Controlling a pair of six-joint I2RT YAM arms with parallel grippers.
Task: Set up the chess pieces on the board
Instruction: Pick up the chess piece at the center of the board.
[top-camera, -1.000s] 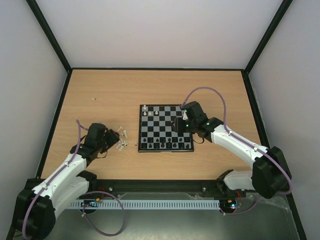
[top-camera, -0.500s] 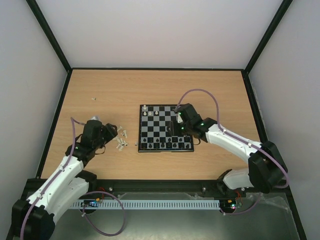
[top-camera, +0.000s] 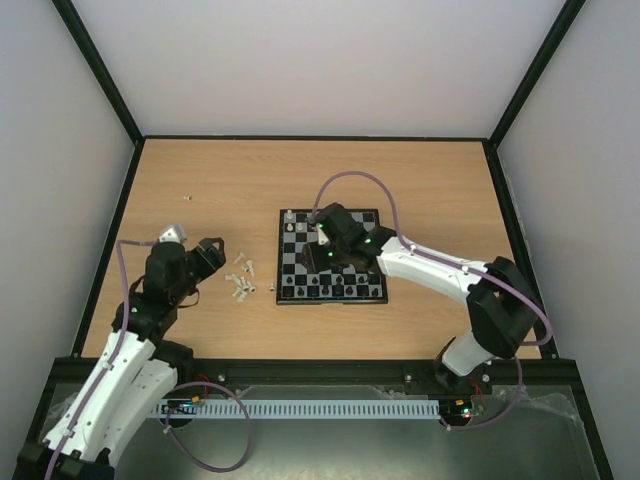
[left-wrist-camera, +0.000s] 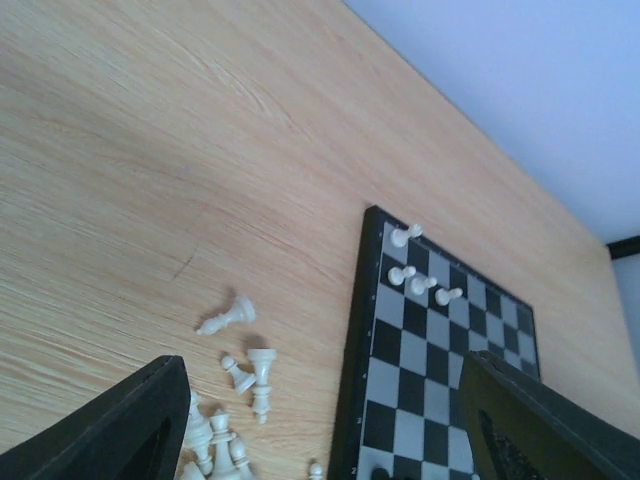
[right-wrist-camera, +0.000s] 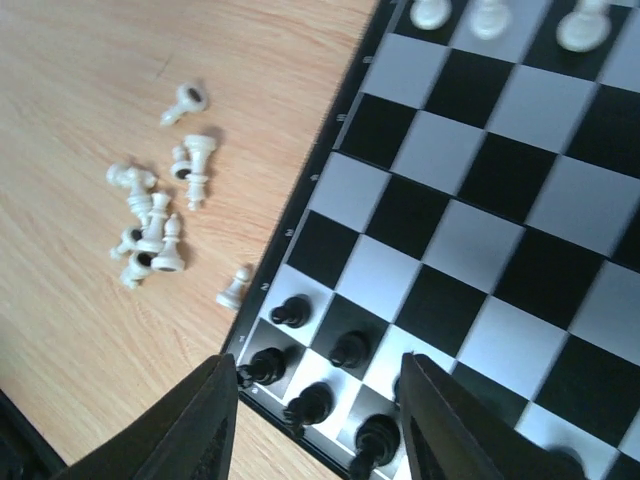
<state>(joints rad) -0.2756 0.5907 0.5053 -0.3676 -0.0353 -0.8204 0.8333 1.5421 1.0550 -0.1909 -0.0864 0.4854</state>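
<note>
— Cream first: finding it where?
— Finding a loose heap of cream chess pieces (top-camera: 242, 280) lying tipped on the wooden worktop (top-camera: 440, 180), just left of the board (top-camera: 296, 262) in the overhead frame. Also seeing a few cream ones (top-camera: 295, 222) standing upright at the board's upper left corner.
— And spotting any black?
— Spotting a row of black pieces (top-camera: 330, 291) standing along the board's lower edge.
— Looking at the right gripper (right-wrist-camera: 315, 365) now?
— Hovering over the lower left part of the board, right above those black men, holding the jaws wide apart and gripping nothing.
— Checking the left gripper (left-wrist-camera: 320, 365) too?
— Hanging over bare worktop left of the heap, near it but not touching, pointing toward the board, likewise holding the jaws wide apart and gripping nothing.
— Touching any piece at all?
— Not touching any, going by both wrist views.
</note>
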